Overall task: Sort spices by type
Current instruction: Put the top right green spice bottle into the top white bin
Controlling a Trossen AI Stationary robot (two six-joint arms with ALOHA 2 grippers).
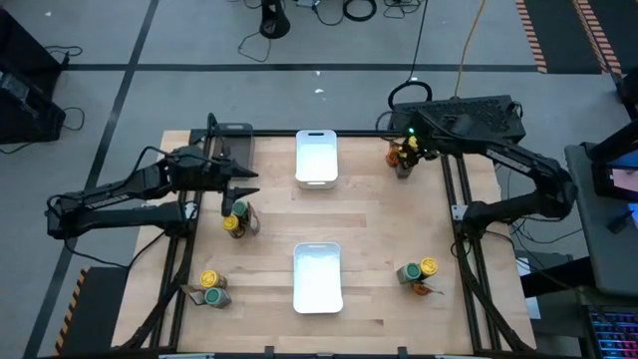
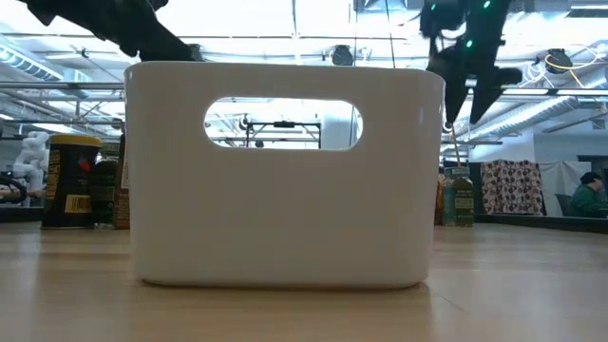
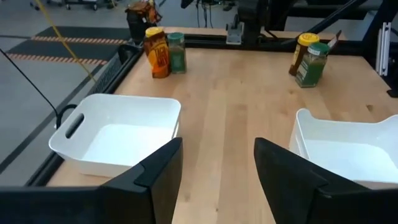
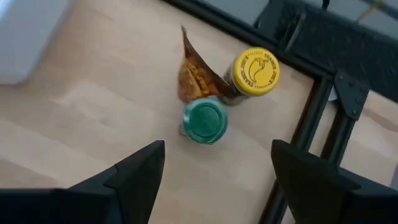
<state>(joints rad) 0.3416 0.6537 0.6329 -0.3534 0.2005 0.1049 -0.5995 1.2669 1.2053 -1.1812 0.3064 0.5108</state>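
Observation:
The spices stand in four small groups on the table: far right, near right, near left and left. My right gripper hangs open above the far-right group, where a green-lidded jar, a yellow-lidded jar and a brown-orange packet stand on the wood; the packet leans against the yellow-lidded jar. My left gripper is part open high above the table and touches nothing. In its wrist view the part-open left gripper faces across the table toward the two right-hand groups.
Two white bins sit along the table's middle, one far and one near; the near bin fills the low view. A dark tray lies at the far left corner. Black frame rails run along the table's right edge.

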